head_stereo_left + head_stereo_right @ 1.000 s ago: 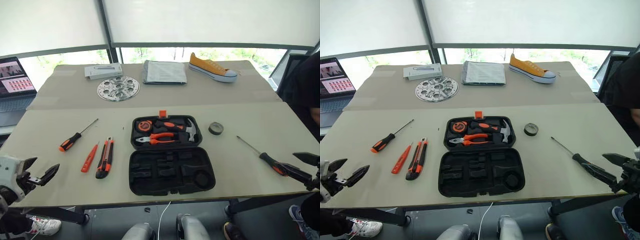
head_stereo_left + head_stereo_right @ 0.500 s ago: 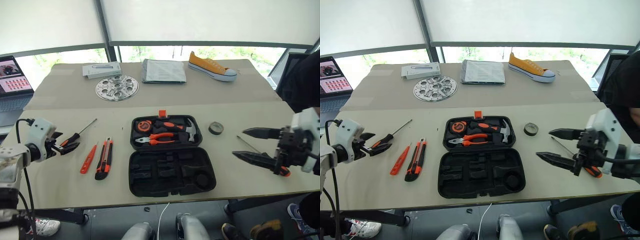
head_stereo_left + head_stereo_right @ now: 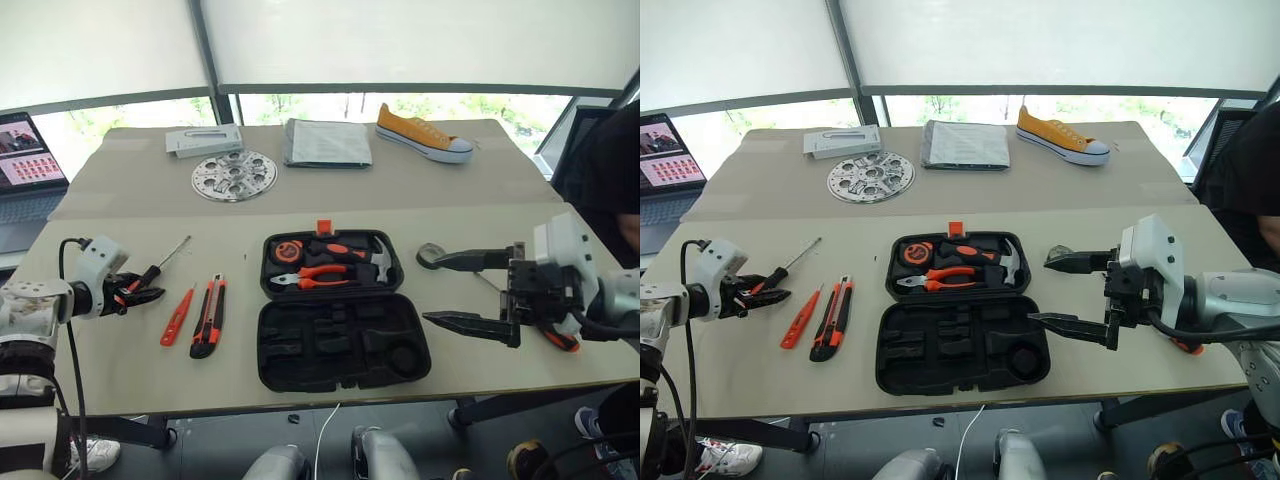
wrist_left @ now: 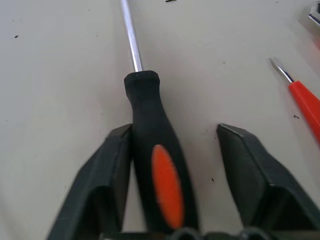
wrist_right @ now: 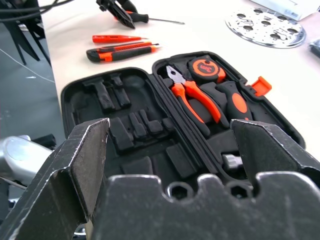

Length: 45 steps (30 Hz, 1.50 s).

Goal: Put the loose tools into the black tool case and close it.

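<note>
It looks like an office or a robot test lab. A long beige table [image 3: 480,185] stands before big windows with white roller blinds [image 3: 400,40]. At the table's left end an open laptop [image 3: 28,155] shows pictures; odd test things lie on the table.

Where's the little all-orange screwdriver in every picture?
Left eye view: small orange screwdriver lies between the long screwdriver and the utility knife.
Right eye view: small orange screwdriver, same spot.
Left wrist view: small orange screwdriver, beside the long screwdriver's handle.
Right wrist view: small orange screwdriver, between knife and long screwdriver.
Shared landmark: the long screwdriver.
</note>
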Each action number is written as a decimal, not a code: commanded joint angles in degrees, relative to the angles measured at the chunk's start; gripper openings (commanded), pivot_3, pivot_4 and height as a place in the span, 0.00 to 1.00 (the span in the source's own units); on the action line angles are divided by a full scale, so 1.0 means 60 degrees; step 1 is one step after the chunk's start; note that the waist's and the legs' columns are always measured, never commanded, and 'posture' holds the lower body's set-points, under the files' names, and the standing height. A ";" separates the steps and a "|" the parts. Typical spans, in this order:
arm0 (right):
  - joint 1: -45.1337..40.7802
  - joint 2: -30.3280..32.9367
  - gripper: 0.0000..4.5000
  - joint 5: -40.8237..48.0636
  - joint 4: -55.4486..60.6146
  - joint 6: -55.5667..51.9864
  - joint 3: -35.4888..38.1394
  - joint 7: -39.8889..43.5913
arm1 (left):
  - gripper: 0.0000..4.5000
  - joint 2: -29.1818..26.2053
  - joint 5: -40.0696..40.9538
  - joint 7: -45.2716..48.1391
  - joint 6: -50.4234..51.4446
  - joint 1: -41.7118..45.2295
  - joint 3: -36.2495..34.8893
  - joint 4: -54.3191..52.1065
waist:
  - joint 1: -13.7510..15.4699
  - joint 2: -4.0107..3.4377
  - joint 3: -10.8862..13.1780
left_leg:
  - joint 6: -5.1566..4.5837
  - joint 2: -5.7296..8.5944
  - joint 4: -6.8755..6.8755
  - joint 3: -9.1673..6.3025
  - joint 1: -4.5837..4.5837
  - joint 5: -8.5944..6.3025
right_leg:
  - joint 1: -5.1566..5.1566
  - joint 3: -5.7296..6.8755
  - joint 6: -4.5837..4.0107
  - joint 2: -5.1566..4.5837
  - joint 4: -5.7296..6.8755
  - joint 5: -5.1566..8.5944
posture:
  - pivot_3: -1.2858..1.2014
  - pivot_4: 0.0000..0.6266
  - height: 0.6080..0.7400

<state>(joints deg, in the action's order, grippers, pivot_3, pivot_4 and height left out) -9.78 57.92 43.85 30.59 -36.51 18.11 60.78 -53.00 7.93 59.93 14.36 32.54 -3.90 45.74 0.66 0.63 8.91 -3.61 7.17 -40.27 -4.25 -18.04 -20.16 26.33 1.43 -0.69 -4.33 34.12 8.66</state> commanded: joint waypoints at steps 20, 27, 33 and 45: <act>0.1501 -0.0174 1.00 -0.0645 0.0413 0.0528 0.0310 -0.0195 | 0.19 0.1468 0.0498 0.2468 0.1425 0.0666 0.3199 -0.7648 | -0.0024 0.0001 0.0004 | -0.0032 -0.0004 -0.0090 -0.0016 -0.0055 -0.0009 | 0.0003 0.0009 0.0003 0.0000 -0.0005 -0.0020 | 0.52 0.24 1.00; 0.1802 -0.0242 1.00 -0.0546 0.0750 0.0503 0.0426 -0.0477 | 0.19 0.2299 -0.0194 0.1921 0.2182 0.0891 0.4132 -0.7640 | 0.0062 0.0002 0.0005 | -0.0083 0.0000 -0.0091 -0.0019 -0.0060 0.0017 | 0.0002 0.0007 0.0005 0.0001 -0.0009 -0.0019 | 0.52 0.24 1.00; 0.2004 -0.0351 1.00 -0.0498 0.1023 0.0482 0.0436 -0.0747 | 0.19 0.2739 -0.0178 0.1842 0.2865 0.1065 0.4369 -0.7952 | 0.0102 0.0002 0.0004 | -0.0095 0.0000 -0.0092 -0.0019 -0.0055 0.0025 | -0.0001 0.0007 0.0005 0.0000 -0.0006 -0.0019 | 0.52 0.24 1.00; 0.2159 -0.0553 1.00 -0.0413 0.1302 0.0373 0.0447 -0.1155 | 0.19 0.2847 -0.0532 0.1764 0.2961 0.1400 0.4719 -0.7783 | 0.0117 0.0002 0.0005 | -0.0096 0.0000 -0.0092 -0.0019 -0.0054 0.0026 | 0.0000 0.0005 0.0006 0.0001 -0.0007 -0.0019 | 0.52 0.24 1.00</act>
<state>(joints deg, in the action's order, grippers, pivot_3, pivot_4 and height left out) 3.42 54.85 39.73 36.66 -34.14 18.87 54.46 -36.20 5.55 70.94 32.51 39.16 24.35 -0.98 1.36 0.64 8.94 -4.19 7.17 -40.82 -4.36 -18.36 -20.00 26.32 1.46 -0.66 -4.33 34.08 8.55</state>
